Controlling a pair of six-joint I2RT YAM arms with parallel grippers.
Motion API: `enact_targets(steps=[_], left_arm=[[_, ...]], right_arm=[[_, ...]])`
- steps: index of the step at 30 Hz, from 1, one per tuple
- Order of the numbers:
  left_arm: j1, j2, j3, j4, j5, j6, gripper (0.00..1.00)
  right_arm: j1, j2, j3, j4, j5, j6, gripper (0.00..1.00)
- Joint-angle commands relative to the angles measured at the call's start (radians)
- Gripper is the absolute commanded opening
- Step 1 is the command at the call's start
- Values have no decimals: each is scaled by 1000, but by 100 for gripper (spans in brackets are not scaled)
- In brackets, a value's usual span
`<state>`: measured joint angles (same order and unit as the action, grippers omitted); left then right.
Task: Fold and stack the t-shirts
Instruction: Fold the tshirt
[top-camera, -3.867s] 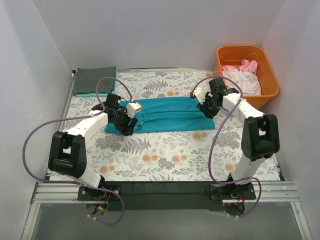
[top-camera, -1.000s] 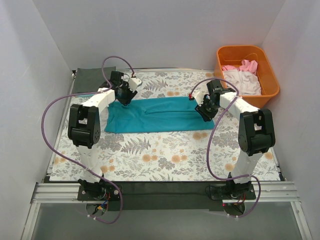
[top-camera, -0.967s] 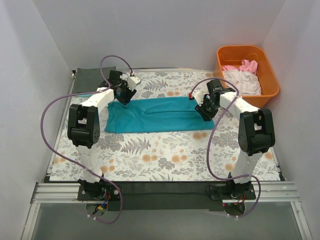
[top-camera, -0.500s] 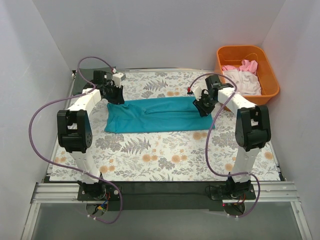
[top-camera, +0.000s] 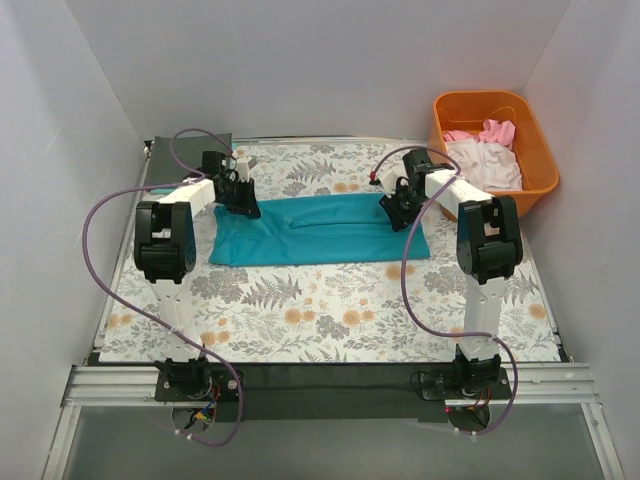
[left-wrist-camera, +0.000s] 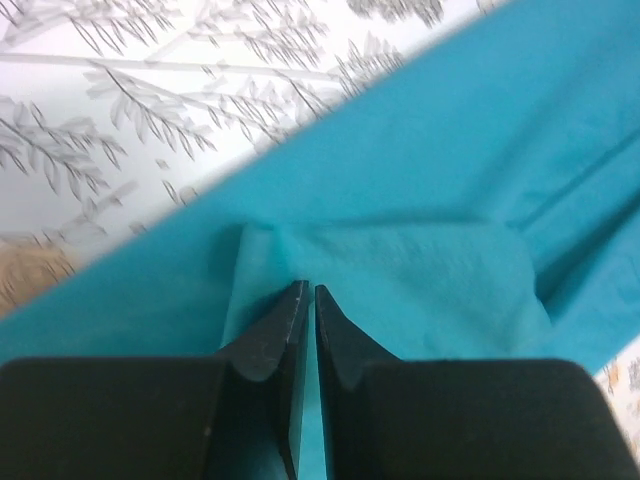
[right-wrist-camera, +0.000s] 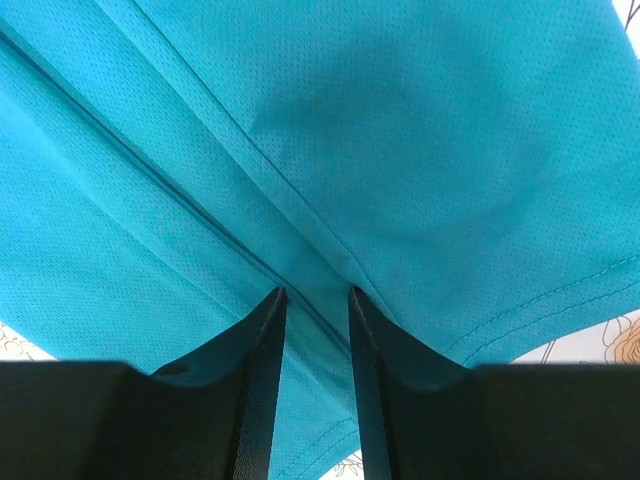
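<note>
The teal t-shirt (top-camera: 320, 235) lies folded into a long band across the middle of the floral table covering (top-camera: 320, 310). My left gripper (top-camera: 240, 197) is at the band's far left corner. In the left wrist view the gripper (left-wrist-camera: 305, 288) is shut on a raised flap of the teal cloth (left-wrist-camera: 420, 150). My right gripper (top-camera: 398, 212) is at the band's far right end. In the right wrist view it (right-wrist-camera: 317, 292) is open, fingers resting on the teal cloth (right-wrist-camera: 400, 120) astride a seam. A folded dark grey t-shirt (top-camera: 185, 148) lies at the back left.
An orange tub (top-camera: 480, 97) stands at the back right and holds a white shirt (top-camera: 490, 165) and a pink shirt (top-camera: 495, 130). White walls close in the table on three sides. Purple cables loop from both arms.
My left gripper has moved from the shirt's near left edge to its far left corner and closed there. My right gripper has shifted slightly left along the far right end.
</note>
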<state>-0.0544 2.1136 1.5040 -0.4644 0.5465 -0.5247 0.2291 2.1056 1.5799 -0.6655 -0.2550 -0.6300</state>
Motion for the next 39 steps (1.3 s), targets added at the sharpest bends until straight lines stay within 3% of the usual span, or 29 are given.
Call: enact_targets(steps=[1,7,13,18,22,29,32,39], left_arm=[[4,47,108,66,-36,-58,10],[4,80,163,27,-37,-57,20],[4,-125,39,9,-10,-66,31],[4,-308,-127,-40,-85,-52,30],[-8,-427,-235,-45,-149,-110,28],[-84,-379,-315,-7,-310,-196,13],[-84,-340,-306,3,-333,-210,11],[-85,-157,-205,1,-381,-164,12]], right_arm=[[-2,25,-35,9,19,0,33],[3,-41,-165,15,26,-20,32],[29,-212,-363,15,-15,9,31],[78,-492,-599,-43,-162,-3,30],[76,-591,-548,-55,-124,6,32],[59,-406,-351,-43,-46,-19,30],[53,-309,-308,-29,-24,-20,28],[56,-269,-408,-9,-19,-43,22]])
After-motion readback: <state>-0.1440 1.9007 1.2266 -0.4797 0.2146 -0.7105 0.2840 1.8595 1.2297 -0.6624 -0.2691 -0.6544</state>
